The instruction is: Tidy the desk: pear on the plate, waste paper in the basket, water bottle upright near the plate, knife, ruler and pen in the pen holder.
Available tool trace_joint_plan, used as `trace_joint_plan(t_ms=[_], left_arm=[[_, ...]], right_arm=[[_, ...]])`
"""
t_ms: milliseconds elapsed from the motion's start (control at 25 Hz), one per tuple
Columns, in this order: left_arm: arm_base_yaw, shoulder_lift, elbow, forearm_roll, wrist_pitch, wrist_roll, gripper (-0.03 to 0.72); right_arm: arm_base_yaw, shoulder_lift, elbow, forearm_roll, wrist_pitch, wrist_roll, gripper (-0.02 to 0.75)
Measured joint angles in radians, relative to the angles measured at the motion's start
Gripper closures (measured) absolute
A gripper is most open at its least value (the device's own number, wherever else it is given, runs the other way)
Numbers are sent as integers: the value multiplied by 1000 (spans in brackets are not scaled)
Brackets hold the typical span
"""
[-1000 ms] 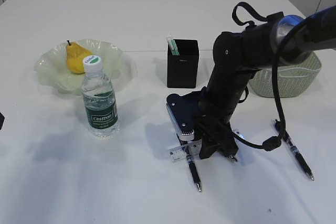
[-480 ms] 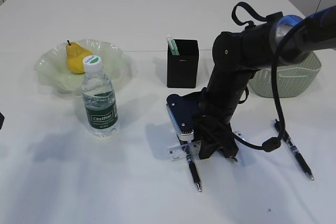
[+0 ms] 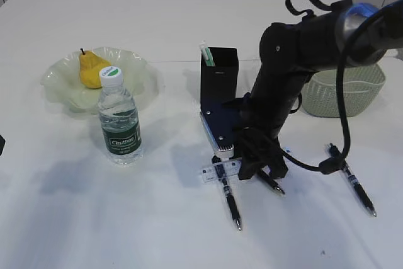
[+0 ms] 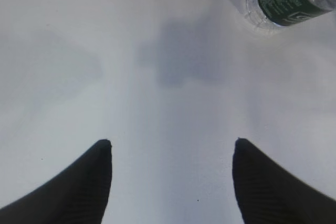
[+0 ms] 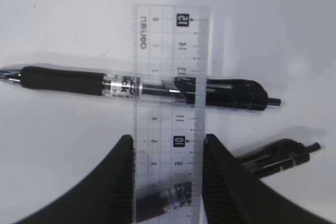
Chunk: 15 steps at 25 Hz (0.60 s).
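Clear plastic ruler now pinched across its width by our right gripper, lifted over the pen; arm rose slightly. Next: pen holder. Left gripper spread, idle.

Clear glossy plastic ruler

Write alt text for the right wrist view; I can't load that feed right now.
The right pincer is closed across the width of the clear ruler, one black finger on each long edge. The ruler lies across a black pen on the white desk, and a second black pen shows at lower right.
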Motion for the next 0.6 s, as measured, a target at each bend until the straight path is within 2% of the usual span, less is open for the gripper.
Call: trace_joint_plan(t_ms=[160,600], left_arm=[[0,0,0,0,0,0,180],[0,0,0,0,22,0,188]], right_arm=[[0,-32,0,0,0,8,453],[-27,-206,0,111,-59,13,453]])
